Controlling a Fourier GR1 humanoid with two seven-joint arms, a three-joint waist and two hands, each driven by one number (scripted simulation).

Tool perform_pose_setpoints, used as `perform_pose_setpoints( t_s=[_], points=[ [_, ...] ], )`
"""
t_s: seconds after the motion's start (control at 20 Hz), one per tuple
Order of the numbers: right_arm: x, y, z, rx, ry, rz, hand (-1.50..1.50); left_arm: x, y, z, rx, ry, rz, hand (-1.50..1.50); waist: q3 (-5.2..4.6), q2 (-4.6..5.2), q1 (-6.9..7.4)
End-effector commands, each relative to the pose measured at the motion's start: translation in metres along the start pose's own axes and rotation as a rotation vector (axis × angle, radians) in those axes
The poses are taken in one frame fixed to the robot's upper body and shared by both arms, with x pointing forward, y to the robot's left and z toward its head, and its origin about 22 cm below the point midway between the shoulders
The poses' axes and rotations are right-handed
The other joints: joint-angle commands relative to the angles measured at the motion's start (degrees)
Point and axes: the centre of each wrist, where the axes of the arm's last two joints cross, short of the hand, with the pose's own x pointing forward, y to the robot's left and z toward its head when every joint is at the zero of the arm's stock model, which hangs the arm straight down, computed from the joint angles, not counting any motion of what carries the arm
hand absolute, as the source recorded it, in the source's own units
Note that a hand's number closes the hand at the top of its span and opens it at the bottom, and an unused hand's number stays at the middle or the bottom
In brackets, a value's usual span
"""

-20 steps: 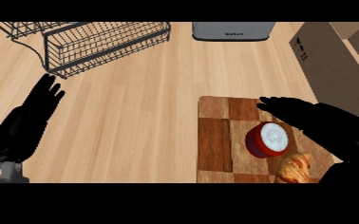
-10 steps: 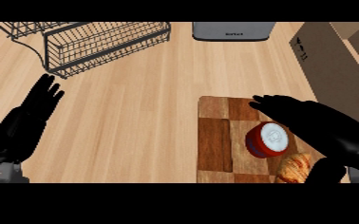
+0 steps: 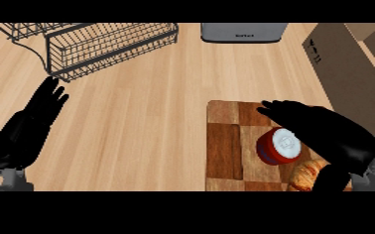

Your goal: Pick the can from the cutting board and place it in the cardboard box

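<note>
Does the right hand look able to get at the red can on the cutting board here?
Probably yes: the right hand hovers open just above the red can with a white lid on the checkered wooden cutting board, with nothing between them.

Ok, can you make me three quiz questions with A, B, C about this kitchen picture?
1. Where is the can? A on the cutting board; B in the wire rack; C in the box.
2. What colour are the can's sides? A green; B red; C blue.
3. How is the left hand? A holding the can; B curled shut; C open.

A: it stands on the checkered board. B: red sides under a white top. C: its fingers are straight, at the left edge, close to the wire rack.
</note>
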Motion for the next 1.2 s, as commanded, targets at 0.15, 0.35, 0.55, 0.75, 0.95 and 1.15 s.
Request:
perform_pose_setpoints(
  t_s=[0.15,0.35,0.55,0.75,0.95,1.15],
  points=[
    [0.009,0.031,-0.017,0.025,0.025,0.035,-1.5,-0.013,-0.033,0.005,-0.002,-0.004,-0.002,0.0,0.01,0.0,-0.09],
    [-0.002,0.045,-0.024,0.063,0.021,0.034,-1.5,-0.001,-0.016,-0.009,0.01,0.005,0.0,0.0,0.01,0.02,-0.13],
    [-0.004,0.016,-0.018,0.081,0.046,0.054,-1.5,0.011,-0.004,-0.007,-0.005,0.008,-0.004,0.0,0.0,-0.01,-0.08],
    [0.005,0.035,-0.045,0.088,0.047,0.046,-1.5,-0.017,0.0,-0.004,0.003,0.003,0.024,0.0,-0.01,0.04,0.05],
    [-0.012,0.037,-0.042,0.09,0.053,0.046,-1.5,-0.003,0.008,-0.003,0.005,0.001,0.007,0.0,0.0,0.01,0.0],
    [-0.001,0.063,-0.051,0.088,0.051,0.04,-1.5,0.0,-0.001,-0.017,0.013,0.002,-0.024,0.0,0.0,0.02,-0.16]
  ],
)
